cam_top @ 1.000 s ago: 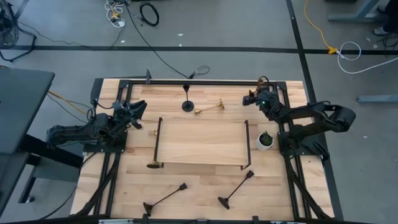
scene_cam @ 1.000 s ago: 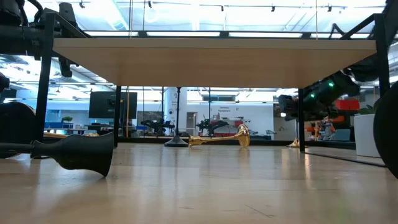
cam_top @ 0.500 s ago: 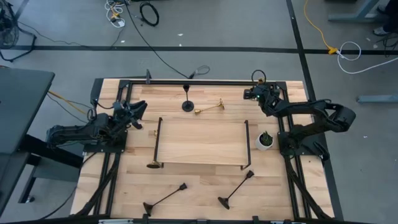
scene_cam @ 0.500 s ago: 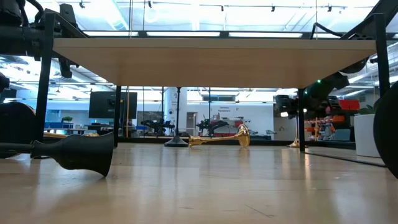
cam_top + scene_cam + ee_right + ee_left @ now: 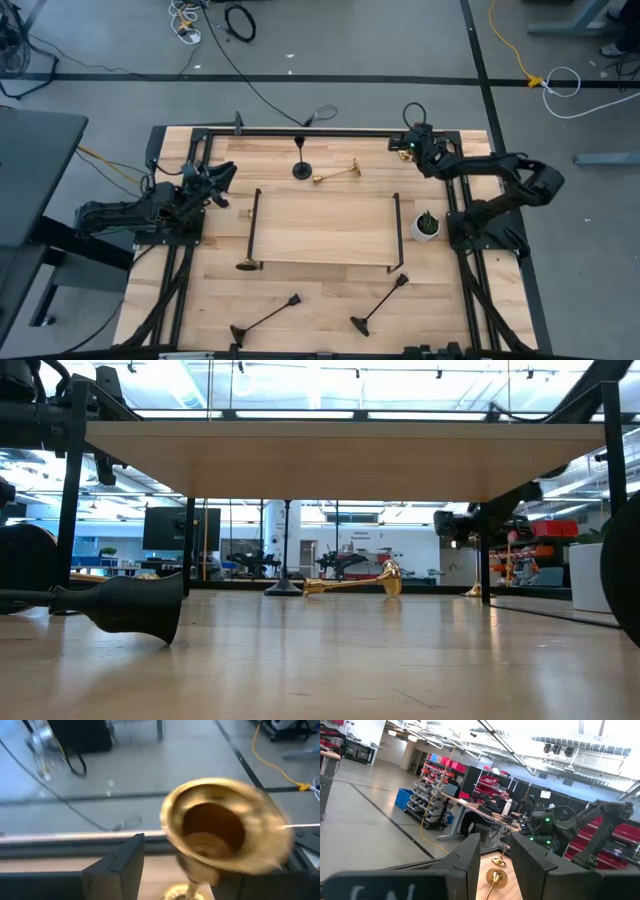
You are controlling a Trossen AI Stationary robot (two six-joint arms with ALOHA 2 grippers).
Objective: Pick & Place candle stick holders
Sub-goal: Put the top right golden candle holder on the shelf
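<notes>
A gold candle stick holder stands at the table's far right; its cup point(image 5: 220, 827) fills the right wrist view and its base point(image 5: 472, 591) rests on the table. My right gripper point(image 5: 410, 141) is open, with a finger point(image 5: 117, 865) on either side of the thin stem below the cup; no touch shows. Another gold holder point(image 5: 336, 175) lies on its side at the far middle, beside an upright black one point(image 5: 301, 165). My left gripper point(image 5: 496, 855) waits open over the table's left side, with nothing between its fingers.
A raised wooden board point(image 5: 320, 230) with black bar handles fills the middle. A gold holder point(image 5: 246, 264) stands by its near left corner. Two black holders point(image 5: 265, 320) point(image 5: 378, 308) lie near the front edge. A white pot with a plant point(image 5: 427, 225) stands at the right.
My right gripper has moved toward the table's far edge and risen a little, closing in on the upright gold holder at the far right. That holder's base has stayed on the table.
</notes>
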